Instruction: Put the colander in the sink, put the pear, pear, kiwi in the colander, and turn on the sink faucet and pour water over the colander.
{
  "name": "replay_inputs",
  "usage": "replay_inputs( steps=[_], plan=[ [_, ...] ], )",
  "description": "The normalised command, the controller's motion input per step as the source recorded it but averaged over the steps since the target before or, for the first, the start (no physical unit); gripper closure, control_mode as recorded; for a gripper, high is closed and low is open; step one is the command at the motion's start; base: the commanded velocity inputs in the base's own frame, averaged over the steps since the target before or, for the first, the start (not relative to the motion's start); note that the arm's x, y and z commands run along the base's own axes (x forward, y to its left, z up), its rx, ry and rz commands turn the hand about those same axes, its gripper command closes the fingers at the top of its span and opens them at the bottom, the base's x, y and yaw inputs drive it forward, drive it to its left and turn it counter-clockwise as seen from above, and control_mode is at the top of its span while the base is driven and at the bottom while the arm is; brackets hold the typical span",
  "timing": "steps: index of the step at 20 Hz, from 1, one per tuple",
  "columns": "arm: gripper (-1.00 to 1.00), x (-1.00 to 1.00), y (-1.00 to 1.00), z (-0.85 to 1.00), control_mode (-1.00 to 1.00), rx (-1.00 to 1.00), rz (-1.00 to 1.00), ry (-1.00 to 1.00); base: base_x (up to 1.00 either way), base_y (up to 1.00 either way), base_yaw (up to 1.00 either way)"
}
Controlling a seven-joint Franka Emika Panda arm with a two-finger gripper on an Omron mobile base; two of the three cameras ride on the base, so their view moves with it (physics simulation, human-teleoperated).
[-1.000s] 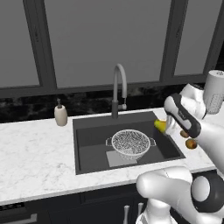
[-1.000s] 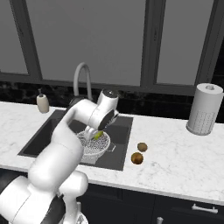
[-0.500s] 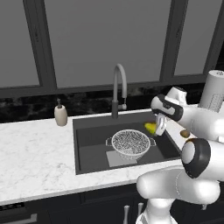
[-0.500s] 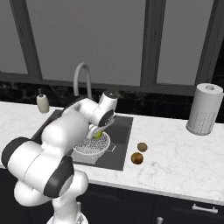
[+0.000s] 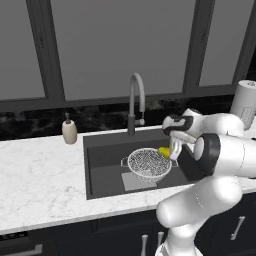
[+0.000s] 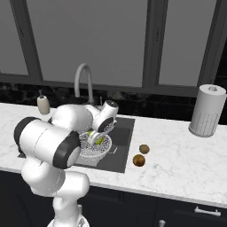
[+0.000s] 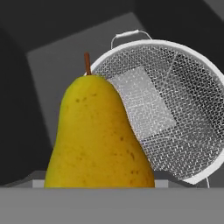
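From the left base view, you see the end effector clamped on a yellow pear, held just above the right rim of the colander, which sits in the sink below the faucet.

From the right base view, the end effector holds the pear over the colander; two brownish fruits, which you can't tell apart here, lie on the table right of the sink: one nearer, one farther.

From the hand view, the pear stands stem up, with the colander behind it.
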Motion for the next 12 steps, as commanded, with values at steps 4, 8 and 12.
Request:
replay_inputs(
  steps=[4,8,12],
  plan=[
    [1.00,0.35,0.49,-0.42,-1.00,0.00,0.00,0.01,0.00,0.00,0.00],
    [1.00,0.43,0.16,-0.66,-1.00,0.00,0.00,0.00,0.00,0.00,0.00],
    [1.00,0.42,0.00,-0.83,-1.00,0.00,0.00,0.00,0.00,0.00,0.00]
  ],
)
